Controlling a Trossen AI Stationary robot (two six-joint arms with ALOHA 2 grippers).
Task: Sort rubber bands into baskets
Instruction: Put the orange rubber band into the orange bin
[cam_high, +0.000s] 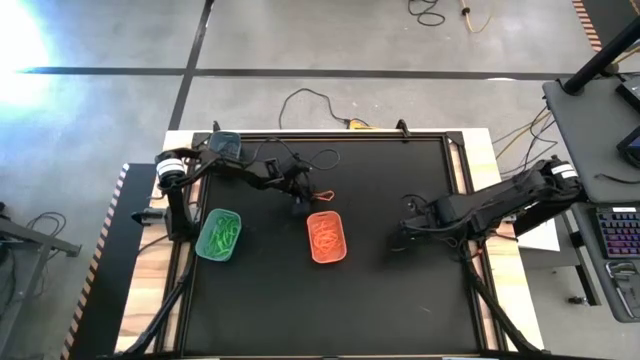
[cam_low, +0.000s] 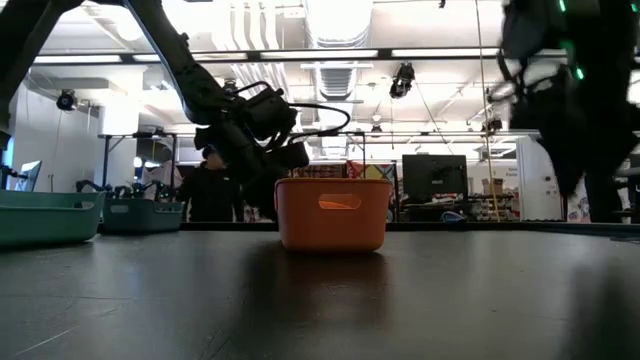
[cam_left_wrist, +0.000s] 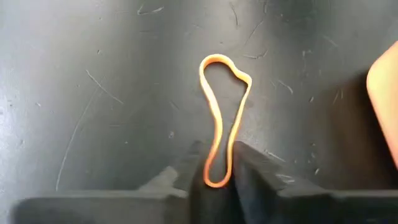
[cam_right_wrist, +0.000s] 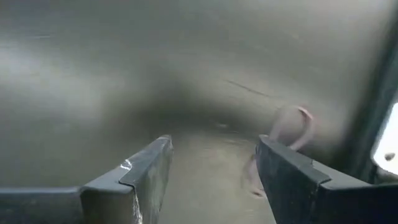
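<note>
An orange rubber band (cam_left_wrist: 225, 106) lies as a long loop on the black mat (cam_high: 400, 300), just past the far-left corner of the orange basket (cam_high: 326, 237). My left gripper (cam_left_wrist: 216, 186) is shut on the loop's near end and shows low over the mat (cam_high: 303, 203). The orange basket holds orange bands. The light green basket (cam_high: 220, 233) holds green ones. The dark basket (cam_high: 226, 148) stands at the far left corner. My right gripper (cam_right_wrist: 214, 168) hangs open over bare mat, right of the orange basket (cam_high: 405, 232). A pale, blurred band (cam_right_wrist: 292, 134) lies beside one of its fingers. My left gripper pinches the near end of the orange loop (cam_left_wrist: 216, 171) between its two fingers, and the two strands are squeezed close together there. The fingers slant down at it from the table's left. The rest of the loop lies on the mat ahead of the fingers.
The orange basket (cam_low: 333, 212) stands close to the right of my left gripper. Black cables (cam_high: 300, 100) lie at the mat's far edge. Right of the table stands a desk with a keyboard (cam_high: 620, 235). A person (cam_low: 210, 190) shows in the room behind.
</note>
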